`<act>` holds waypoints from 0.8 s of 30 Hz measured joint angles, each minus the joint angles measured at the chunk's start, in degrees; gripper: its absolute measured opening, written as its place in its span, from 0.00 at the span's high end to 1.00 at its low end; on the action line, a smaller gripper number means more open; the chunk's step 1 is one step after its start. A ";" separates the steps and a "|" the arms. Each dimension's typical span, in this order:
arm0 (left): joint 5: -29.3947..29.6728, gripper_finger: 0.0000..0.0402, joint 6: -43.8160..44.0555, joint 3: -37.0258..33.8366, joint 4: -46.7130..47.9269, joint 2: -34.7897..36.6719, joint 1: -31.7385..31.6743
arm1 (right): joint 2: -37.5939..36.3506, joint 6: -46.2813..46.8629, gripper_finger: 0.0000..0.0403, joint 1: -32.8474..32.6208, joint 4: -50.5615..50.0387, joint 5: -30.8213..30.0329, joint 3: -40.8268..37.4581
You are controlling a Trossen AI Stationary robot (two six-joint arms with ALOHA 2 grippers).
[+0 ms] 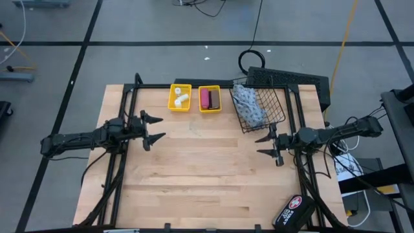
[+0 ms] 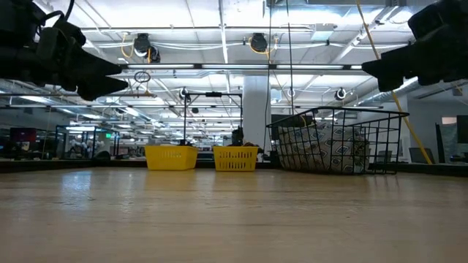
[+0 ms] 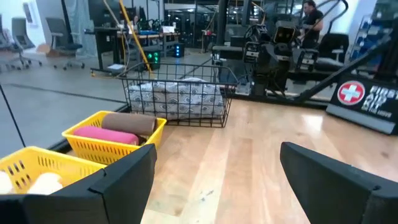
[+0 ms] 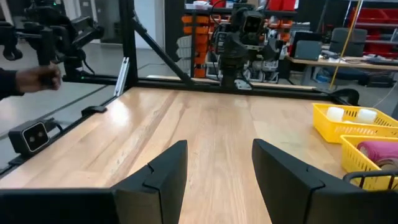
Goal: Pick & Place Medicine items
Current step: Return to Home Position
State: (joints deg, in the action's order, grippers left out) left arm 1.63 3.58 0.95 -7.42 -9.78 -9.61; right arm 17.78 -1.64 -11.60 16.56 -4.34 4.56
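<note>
Your left claw (image 1: 158,127) hangs wide open and your right claw part open, both empty. The bottles (image 1: 180,98) lie in one yellow basket (image 1: 171,103), the pink tube (image 1: 206,97) in the other, the pouch (image 1: 248,103) in the wire basket (image 1: 277,107).

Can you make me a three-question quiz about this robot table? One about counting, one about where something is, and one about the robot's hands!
1. How many yellow baskets are there? A) one B) two C) four
2. Where is the blue-white pouch? A) in the wire basket B) in a yellow basket C) nowhere in sight
3. How are the left hand and right hand? A) both shut tight B) both open, holding nothing C) one open, one shut
Answers: 1 B, two stand side by side. 2 A, its pattern shows through the wires. 3 B, the left is spread wide, the right part open, with nothing in either.
</note>
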 joint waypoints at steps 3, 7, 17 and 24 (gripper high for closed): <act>0.00 0.13 -3.39 0.00 0.00 0.00 0.00 | 0.00 0.93 0.58 0.00 0.01 0.00 -0.51; 0.00 0.13 -4.61 0.00 -0.02 0.00 0.00 | 0.02 2.52 0.58 0.00 -0.12 -0.02 -1.11; -0.02 0.13 -4.62 0.00 -0.04 0.00 0.00 | 0.22 2.48 0.58 0.00 -0.26 -0.02 -1.20; 0.00 0.13 -4.62 0.00 -0.07 0.00 0.00 | 0.22 2.48 0.58 0.00 -0.26 -0.02 -1.25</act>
State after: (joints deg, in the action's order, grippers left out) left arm 1.63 -1.04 0.95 -7.49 -9.78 -9.61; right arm 18.00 0.84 -11.60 16.29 -4.36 3.31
